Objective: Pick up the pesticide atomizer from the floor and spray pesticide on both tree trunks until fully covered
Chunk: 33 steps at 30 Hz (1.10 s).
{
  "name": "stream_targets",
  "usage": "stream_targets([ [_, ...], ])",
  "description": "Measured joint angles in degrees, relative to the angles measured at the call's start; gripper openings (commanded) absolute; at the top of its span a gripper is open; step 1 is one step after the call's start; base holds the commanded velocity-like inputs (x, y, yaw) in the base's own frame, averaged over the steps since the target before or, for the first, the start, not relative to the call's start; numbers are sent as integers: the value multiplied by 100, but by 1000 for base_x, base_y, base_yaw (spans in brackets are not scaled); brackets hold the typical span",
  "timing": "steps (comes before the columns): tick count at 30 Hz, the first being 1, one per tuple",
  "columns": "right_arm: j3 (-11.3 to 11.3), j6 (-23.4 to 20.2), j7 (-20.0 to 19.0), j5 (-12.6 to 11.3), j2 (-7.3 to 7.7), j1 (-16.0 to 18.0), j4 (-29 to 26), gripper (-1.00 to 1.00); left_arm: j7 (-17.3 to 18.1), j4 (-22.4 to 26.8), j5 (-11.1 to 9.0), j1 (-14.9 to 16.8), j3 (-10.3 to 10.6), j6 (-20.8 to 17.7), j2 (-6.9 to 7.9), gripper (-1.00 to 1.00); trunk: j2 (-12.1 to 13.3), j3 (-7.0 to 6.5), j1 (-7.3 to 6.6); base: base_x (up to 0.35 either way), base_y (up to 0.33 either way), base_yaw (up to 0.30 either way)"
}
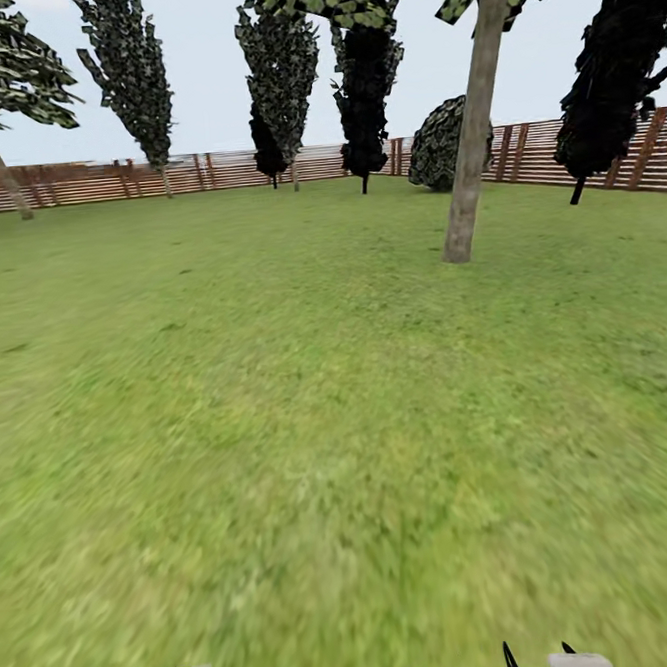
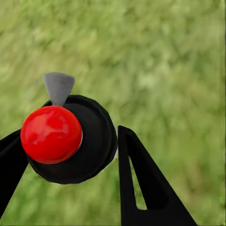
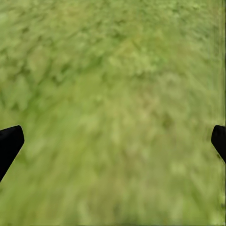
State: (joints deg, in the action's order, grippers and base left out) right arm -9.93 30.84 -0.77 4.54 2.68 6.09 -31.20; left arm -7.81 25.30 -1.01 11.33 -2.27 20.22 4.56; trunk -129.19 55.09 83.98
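Observation:
In the left wrist view the pesticide atomizer (image 2: 70,141), a round black body with a shiny red cap and a grey nozzle, sits between the two black fingers of my left gripper (image 2: 70,133), which is shut on it above the grass floor (image 2: 165,70). My right gripper (image 3: 117,132) is open over bare grass, its fingertips wide apart. Ahead to the right in the head view stands a tree with a thick, leaning grey-brown trunk (image 1: 468,157). A second, thinner-looking leaning trunk (image 1: 6,181) stands at the far left by the fence.
A brown slatted fence (image 1: 91,182) closes the far side of the lawn (image 1: 309,406). Several dark slim trees (image 1: 360,101) and a round bush (image 1: 439,145) stand in front of it. Another dark tree (image 1: 605,81) stands at the right.

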Motion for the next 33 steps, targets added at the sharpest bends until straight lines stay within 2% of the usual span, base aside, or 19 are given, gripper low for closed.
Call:
stream_targets([
  [14, 1, 0, -3, 0, 0, 1, 0, 100, 0, 1, -4, -1, -1, 0, 0, -100, 0, 0, -1, 221, -207, -280],
  [33, 3, -6, -3, 16, 0, 2, 4, 100, -9, 3, -4, -2, -2, -1, 1, -100, 0, 0, -1, 281, -142, -10],
])
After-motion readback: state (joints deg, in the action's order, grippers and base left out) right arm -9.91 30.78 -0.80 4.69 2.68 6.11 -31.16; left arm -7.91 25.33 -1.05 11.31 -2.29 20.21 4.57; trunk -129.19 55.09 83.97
